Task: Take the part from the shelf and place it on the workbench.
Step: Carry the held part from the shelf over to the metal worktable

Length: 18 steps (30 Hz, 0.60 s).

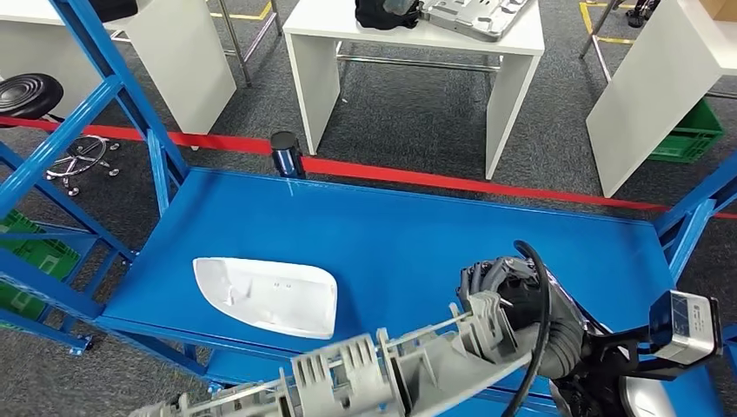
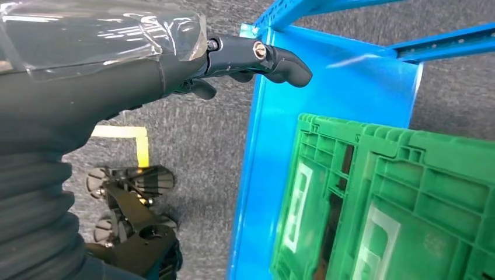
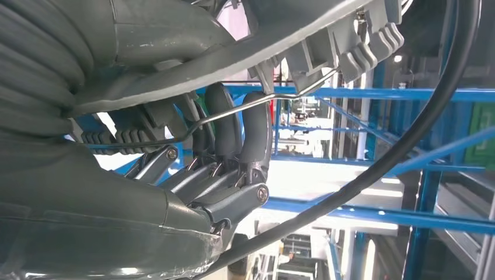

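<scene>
My right hand (image 1: 514,300) grips one end of a long grey ribbed plastic part (image 1: 374,373), which reaches across the lower edge of the head view above the blue shelf board (image 1: 417,230). In the right wrist view the dark fingers (image 3: 233,140) curl around that grey part (image 3: 327,35). A white shell-shaped part (image 1: 269,295) lies flat on the shelf board, left of the hand. My left hand (image 2: 257,58) hangs beside the blue shelf frame with nothing in it. Beyond the shelf stands a white table (image 1: 521,43) with a grey part (image 1: 474,16) on it.
Blue shelf uprights (image 1: 122,95) rise at the left and right (image 1: 695,217). Red tape (image 1: 417,176) crosses the grey floor behind the shelf, with a dark cylinder (image 1: 285,154) on it. A black stool (image 1: 30,94) and more white tables (image 1: 660,78) stand around. Green crates (image 2: 397,204) sit low.
</scene>
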Motion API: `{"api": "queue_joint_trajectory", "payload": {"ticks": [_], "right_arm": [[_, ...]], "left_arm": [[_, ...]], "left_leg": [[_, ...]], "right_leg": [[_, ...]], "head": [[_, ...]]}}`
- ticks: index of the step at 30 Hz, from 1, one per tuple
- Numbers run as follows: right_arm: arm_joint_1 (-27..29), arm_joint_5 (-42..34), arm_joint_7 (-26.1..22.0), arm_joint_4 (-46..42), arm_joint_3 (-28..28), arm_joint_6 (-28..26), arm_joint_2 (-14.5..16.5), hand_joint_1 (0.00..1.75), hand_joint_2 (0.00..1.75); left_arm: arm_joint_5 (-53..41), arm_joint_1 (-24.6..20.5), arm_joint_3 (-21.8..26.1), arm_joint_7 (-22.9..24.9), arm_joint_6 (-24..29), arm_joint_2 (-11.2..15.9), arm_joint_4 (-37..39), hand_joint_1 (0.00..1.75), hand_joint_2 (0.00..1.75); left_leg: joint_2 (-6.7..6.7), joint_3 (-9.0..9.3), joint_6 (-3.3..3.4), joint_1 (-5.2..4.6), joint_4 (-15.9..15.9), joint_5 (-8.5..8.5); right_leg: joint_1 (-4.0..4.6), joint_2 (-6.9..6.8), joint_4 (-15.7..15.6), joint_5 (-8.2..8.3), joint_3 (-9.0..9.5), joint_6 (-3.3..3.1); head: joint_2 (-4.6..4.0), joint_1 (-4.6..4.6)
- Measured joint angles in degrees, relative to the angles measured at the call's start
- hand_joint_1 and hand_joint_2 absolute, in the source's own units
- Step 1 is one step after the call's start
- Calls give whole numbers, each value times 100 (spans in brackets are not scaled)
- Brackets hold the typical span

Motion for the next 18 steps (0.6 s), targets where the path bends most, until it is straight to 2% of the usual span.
{"api": "queue_joint_trajectory", "payload": {"ticks": [2,4,5,7,8,9,10,12,13,14,15,18], "right_arm": [[24,-4,-16,-26,29,-2,-14,175,175],[65,2,-43,-67,50,-8,-33,175,175],[83,5,-56,-81,56,-10,-44,175,175],[124,5,-80,-89,67,-13,-57,175,175],[150,6,-88,-89,70,-13,-62,175,175],[178,8,-93,-90,73,-13,-65,175,175],[202,9,-97,-96,74,-13,-69,175,175],[223,12,-102,-125,74,-13,-78,175,175],[227,12,-105,-142,76,-13,-81,175,175],[232,11,-108,-159,77,-13,-83,175,175],[240,11,-111,-170,78,-12,-84,175,175],[275,12,-120,-202,76,-4,-90,175,175]], "left_arm": [[-2,15,1,2,-26,-9,-17,0,175],[-2,27,7,7,-49,-29,-52,0,175],[-2,28,9,11,-55,-45,-67,0,175],[-3,32,13,28,-64,-75,-87,0,175],[-5,37,15,41,-73,-94,-97,0,175],[-10,42,17,55,-84,-111,-109,0,175],[-19,45,19,68,-98,-131,-124,0,175],[-39,49,25,86,-121,-166,-157,0,175],[-47,50,29,93,-128,-178,-177,0,175],[-50,51,32,98,-132,-184,-198,0,175],[-52,53,35,102,-134,-190,-218,0,175],[-59,62,40,119,-151,-211,-295,0,175]], "left_leg": [[6,17,37,-11,-47,31],[16,79,100,17,-157,103],[22,105,127,35,-207,137],[27,97,149,37,-226,157],[26,90,148,35,-222,157],[23,87,146,33,-216,155],[18,87,138,36,-205,151],[9,88,98,44,-159,124],[4,79,66,37,-129,103],[2,65,33,28,-100,85],[1,51,2,20,-81,76],[4,11,-71,43,-36,50]], "right_leg": [[2,-2,-23,14,-1,56],[7,-4,116,-78,-69,80],[7,-5,354,-203,-180,73],[-13,-6,1106,-536,-526,50],[-21,-7,1433,-652,-676,63],[-30,-8,1577,-683,-736,97],[-41,-10,1479,-616,-679,149],[-71,-26,689,-308,-279,252],[-70,-32,314,-179,-90,262],[-65,-34,70,-103,35,234],[-50,-32,-17,-85,76,184],[-34,-16,-8,-60,62,52]], "head": [[0,-4],[0,7],[0,16],[0,25],[0,27],[0,27],[0,28],[0,31],[0,33],[0,33],[0,30],[0,24]]}}
